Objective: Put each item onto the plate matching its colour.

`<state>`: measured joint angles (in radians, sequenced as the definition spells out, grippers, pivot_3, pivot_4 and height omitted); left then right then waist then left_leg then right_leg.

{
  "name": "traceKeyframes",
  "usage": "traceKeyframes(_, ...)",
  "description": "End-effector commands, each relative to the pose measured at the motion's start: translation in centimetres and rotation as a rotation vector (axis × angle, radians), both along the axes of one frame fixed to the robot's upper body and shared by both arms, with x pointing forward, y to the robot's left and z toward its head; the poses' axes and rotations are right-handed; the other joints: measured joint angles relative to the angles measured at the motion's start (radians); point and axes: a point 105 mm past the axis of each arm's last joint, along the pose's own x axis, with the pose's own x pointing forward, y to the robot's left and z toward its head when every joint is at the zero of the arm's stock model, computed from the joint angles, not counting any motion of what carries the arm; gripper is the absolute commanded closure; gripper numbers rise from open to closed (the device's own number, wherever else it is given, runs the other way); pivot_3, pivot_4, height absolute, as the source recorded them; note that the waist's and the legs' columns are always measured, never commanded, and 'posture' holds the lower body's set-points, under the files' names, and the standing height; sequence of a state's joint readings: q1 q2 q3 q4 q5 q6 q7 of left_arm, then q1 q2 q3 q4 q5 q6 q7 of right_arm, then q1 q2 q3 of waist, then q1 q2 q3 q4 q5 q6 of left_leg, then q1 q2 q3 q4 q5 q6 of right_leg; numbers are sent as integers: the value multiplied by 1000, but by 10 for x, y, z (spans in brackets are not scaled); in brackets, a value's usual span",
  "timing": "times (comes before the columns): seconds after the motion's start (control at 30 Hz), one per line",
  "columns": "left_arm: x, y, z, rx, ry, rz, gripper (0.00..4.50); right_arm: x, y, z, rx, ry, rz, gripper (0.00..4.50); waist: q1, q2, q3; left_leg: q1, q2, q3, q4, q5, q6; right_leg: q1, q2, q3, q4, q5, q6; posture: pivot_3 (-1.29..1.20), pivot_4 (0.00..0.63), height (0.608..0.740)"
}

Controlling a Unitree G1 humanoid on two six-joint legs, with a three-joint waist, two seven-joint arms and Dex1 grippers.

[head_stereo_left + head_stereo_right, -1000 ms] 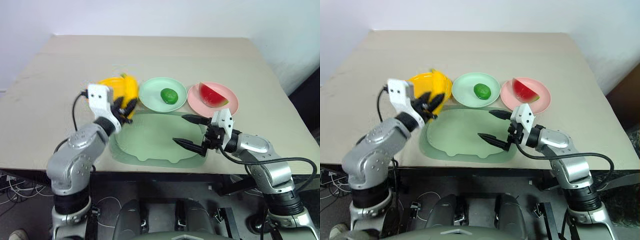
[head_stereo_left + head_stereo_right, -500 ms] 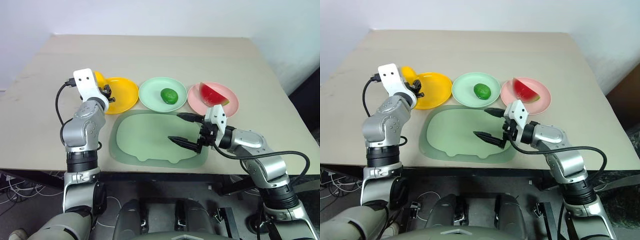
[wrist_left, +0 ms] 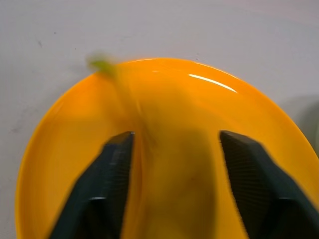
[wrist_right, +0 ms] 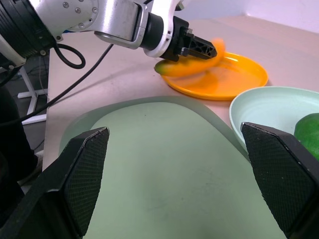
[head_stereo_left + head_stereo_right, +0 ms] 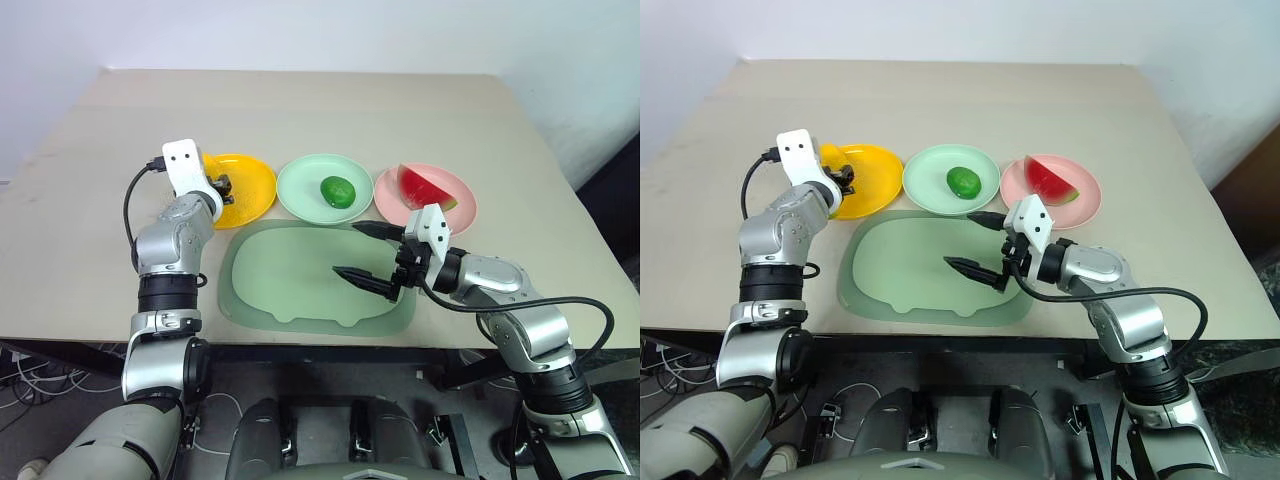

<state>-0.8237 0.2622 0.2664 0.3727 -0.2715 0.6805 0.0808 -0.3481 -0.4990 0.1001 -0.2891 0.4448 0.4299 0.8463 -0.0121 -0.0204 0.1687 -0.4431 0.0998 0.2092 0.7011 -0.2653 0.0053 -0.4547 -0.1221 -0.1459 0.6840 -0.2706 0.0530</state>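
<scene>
Nearest, the right pincer (image 5: 371,252) hovers spread and empty over the large pale-green rubbery mat (image 5: 290,275). Beyond, the left pincer (image 3: 172,186) has just parted over the glossy orange-yellow plastic plate (image 5: 250,185) — the curved yellow toy banana (image 4: 192,62) is dropping onto it, blurred. With lime and watermelon already matched, the sorting looks all but finished.

Beige table (image 5: 300,110) with three plates (image 5: 322,208) and green mat (image 5: 290,275).

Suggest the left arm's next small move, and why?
Probably lift the left gripper straight up and back off the yellow plate. Its fingers stand apart over the plate and the banana shows blurred between them, apparently dropping. The lime and watermelon already sit on their matching plates.
</scene>
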Motion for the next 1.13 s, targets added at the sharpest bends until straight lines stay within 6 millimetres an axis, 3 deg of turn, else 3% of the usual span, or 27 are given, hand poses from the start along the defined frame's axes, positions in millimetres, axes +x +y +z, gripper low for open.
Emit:
traceKeyframes(0.03, 0, -2, 24, 49, -93, -9, 481, -3, 0, 8, 10, -45, 1, 0, 0, 0, 0, 0, 0, 0, 0, 0, 0, 0, 0, 0, 0, 0, 0, 0, 150, 695)
traceKeyframes(0.07, -1, -3, 27, 75, -117, -18, 107, -3, 0, 8, 11, -45, -2, 0, 0, 0, 0, 0, 0, 0, 0, 0, 0, 0, 0, 0, 0, 0, 0, 0, 150, 695)
traceKeyframes(0.2, -15, -22, 44, 139, -281, -169, 42, -3, -1, 9, 20, -46, -12, 0, -2, 0, 0, 0, 0, 0, 0, 0, 0, 0, 0, 0, 0, 0, 0, 0, 150, 695)
traceKeyframes(0.3, -49, -48, 54, 166, -442, -440, 42, -4, -3, 8, 27, -42, -24, 0, -5, 0, 0, 0, 0, 1, 0, 0, 0, -1, 0, 1, 1, 0, 0, 0, 150, 695)
traceKeyframes(0.37, -71, -55, 51, 162, -493, -561, 42, -4, -6, 7, 35, -36, -39, 0, -5, 0, 0, 0, 1, 2, 0, 0, 0, -2, 0, 2, 1, 0, 0, 0, 150, 695)
traceKeyframes(0.53, -106, -45, 40, 187, -586, -636, 42, -2, -12, 7, 63, -30, -84, 0, -1, 0, 0, 1, 1, 2, 0, 0, -1, -2, 0, 2, 1, 0, 0, 0, 150, 695)
traceKeyframes(0.6, -128, -48, 31, 179, -569, -758, 42, -1, -15, 15, 107, -17, -100, 0, -2, 0, 0, 0, 1, 1, 1, 0, 0, -2, 0, 2, 1, 0, 0, 0, 150, 695)
traceKeyframes(0.7, -145, -37, 26, 206, -554, -809, 42, -5, -15, 24, 136, -18, -96, 0, -1, 1, 0, 0, 1, 1, 0, 0, 0, -3, 0, 2, 1, 0, 0, 0, 150, 695)
traceKeyframes(0.87, -159, -11, 26, 213, -538, -851, 42, -13, -19, 20, 131, 26, -87, 0, 1, 0, 0, 0, 1, 0, 0, 0, 0, -2, 0, 1, 1, 0, -1, 0, 150, 695)
traceKeyframes(1.13, -163, -4, 21, 201, -520, -873, 42, -7, -46, -5, 149, 87, -194, 0, 0, 1, 0, 0, 1, 0, 0, -1, 1, -1, 0, 1, 0, 0, -1, 0, 150, 695)
